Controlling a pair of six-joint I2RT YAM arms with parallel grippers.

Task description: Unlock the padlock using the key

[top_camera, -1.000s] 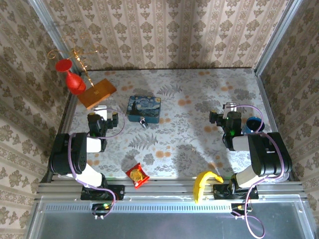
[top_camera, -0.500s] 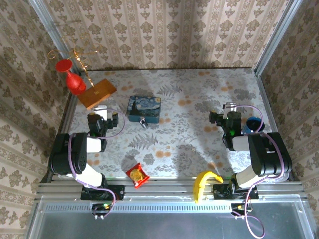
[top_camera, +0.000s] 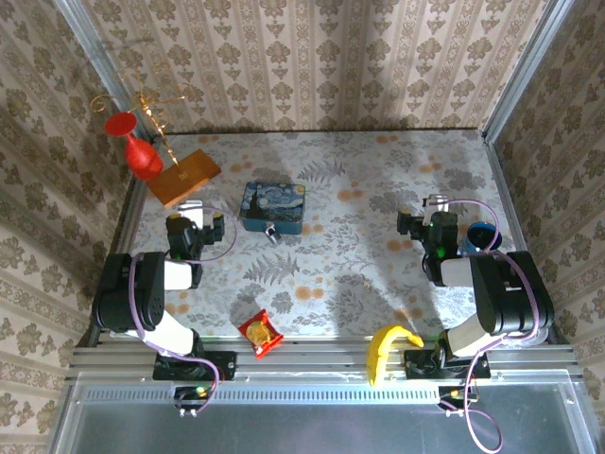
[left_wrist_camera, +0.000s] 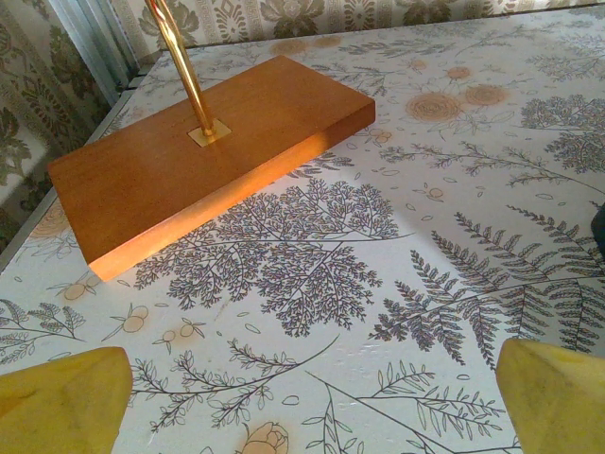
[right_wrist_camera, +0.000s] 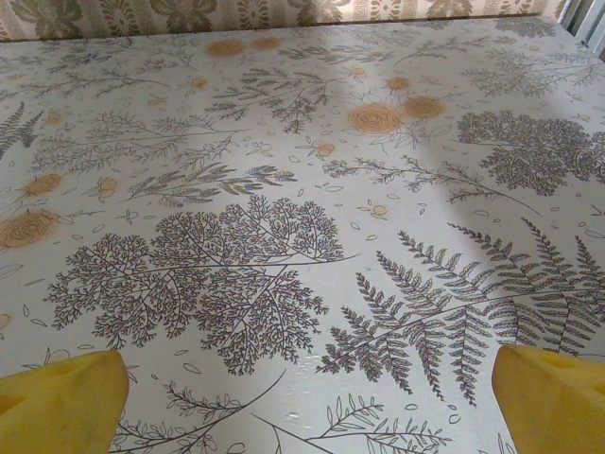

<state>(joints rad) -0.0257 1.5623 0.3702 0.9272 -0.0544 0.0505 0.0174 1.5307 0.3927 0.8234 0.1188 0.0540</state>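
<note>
Currently: the floral-print surface (top_camera: 359, 246) carries everything, and no step of the task looks begun.

- Left fingers (left_wrist_camera: 61, 402): spread wide, nothing between them, aimed at the wooden stand base (left_wrist_camera: 208, 161) at far left.
- Right fingers (right_wrist_camera: 558, 402): also spread wide and empty, over bare print on the right side.
- Blue starry-night tin (top_camera: 273, 206): left of centre, between the two arms.
- Banana (top_camera: 388, 347) and red snack packet (top_camera: 259, 333): at the near edge.
- Blue cup (top_camera: 478, 236): just beside the right arm.
- Padlock (top_camera: 273, 233): tiny dark speck just in front of the tin's near wall. Touching it or just apart, cannot tell.
- Key: not made out at this size.

Judgement: the lock is rigid, smooth metal and light enough to skid if nudged. Pinch it across the flat body faces with one arm, leaving shackle and keyway free for the other.
</note>
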